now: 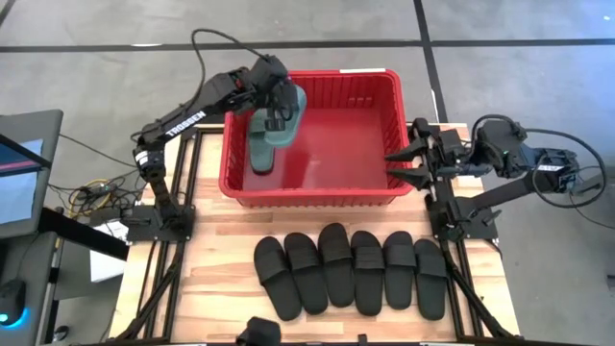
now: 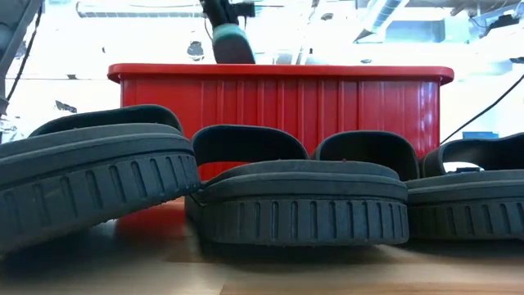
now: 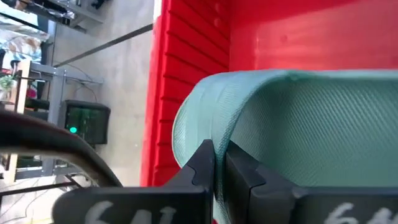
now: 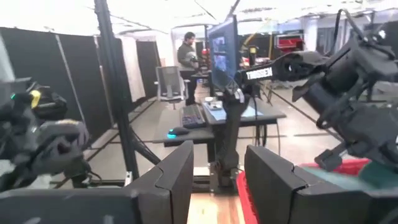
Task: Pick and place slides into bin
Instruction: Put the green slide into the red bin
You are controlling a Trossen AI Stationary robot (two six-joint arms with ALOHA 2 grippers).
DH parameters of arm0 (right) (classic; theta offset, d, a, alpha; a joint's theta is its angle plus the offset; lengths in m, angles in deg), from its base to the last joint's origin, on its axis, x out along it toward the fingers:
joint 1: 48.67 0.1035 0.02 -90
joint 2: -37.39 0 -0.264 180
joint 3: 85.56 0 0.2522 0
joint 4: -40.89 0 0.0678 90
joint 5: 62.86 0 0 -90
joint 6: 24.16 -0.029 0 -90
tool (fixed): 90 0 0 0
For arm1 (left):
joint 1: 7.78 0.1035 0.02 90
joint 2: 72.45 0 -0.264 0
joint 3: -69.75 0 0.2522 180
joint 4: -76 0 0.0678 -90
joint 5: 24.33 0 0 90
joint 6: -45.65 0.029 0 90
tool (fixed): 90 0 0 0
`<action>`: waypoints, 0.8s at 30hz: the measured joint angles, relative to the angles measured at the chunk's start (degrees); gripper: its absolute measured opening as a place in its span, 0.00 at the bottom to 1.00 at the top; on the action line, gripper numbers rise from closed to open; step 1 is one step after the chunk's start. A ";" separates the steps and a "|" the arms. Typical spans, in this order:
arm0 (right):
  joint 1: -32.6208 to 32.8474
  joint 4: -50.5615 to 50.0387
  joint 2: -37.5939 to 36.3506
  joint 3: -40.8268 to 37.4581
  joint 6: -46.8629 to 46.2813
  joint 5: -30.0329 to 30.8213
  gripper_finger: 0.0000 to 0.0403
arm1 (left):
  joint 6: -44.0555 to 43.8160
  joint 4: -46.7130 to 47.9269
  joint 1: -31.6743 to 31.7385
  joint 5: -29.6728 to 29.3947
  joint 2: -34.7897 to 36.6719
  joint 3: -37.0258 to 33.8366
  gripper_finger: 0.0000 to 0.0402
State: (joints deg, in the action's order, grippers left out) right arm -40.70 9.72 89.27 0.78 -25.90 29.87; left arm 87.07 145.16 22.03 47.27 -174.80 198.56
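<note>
The bench (image 1: 221, 288) carries a big red bin (image 1: 312, 195) at the back, and in front of it six black slides (image 1: 351, 272) lie in a tight row, side by side and touching. Over the bin's left part hangs one green slide (image 1: 272, 130), held heel-down above the red floor, where another already lies. The left pincer (image 1: 279, 115) is clamped on the held slide's upper edge; its wrist view shows the dark fingers (image 3: 205, 165) pinched hard on the folded green strap. The right pincer (image 1: 402, 165) waits at the bin's right wall with its fingers apart and nothing between them.

These slides look light and rubbery. The strap bends readily under the pinch, so the shoe will likely sag and swing from a one-point hold rather than stay stiff. Nothing here seems fragile, and the matte rubber should not slip much. For the black ones, the best place to grip is probably the wide strap arch, which stands clear of the sole and gives the fingers room
</note>
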 joint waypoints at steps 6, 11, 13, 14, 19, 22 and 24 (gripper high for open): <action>-0.82 0.02 1.54 0.00 -0.61 1.86 0.33 | 3.40 -10.40 0.22 -2.94 0.00 -11.29 0.00; -2.52 0.44 2.96 0.00 -1.41 1.92 0.33 | 4.29 -16.32 0.97 -3.04 -0.02 -18.75 0.00; -3.18 0.87 3.48 0.00 -1.76 1.92 0.33 | 3.63 -19.54 1.28 -3.10 -0.02 -21.37 0.00; -3.60 1.77 3.86 0.00 -1.87 1.92 0.33 | 2.97 -21.08 1.50 -3.09 -0.02 -22.59 0.00; -5.01 3.65 4.91 0.00 -1.88 1.90 0.33 | -0.11 -26.38 2.49 -1.89 -0.02 -27.11 0.00; -5.65 3.87 5.11 0.00 -2.74 1.88 0.33 | -0.47 -29.93 3.07 -1.75 -0.02 -29.46 0.00; -5.97 3.89 5.47 0.00 -2.92 1.88 0.33 | -0.45 -30.75 3.46 -1.20 -0.02 -30.49 0.00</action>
State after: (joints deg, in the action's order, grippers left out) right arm -46.67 13.61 94.74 0.78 -28.82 31.75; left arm 86.62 114.41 25.49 46.07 -174.82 168.07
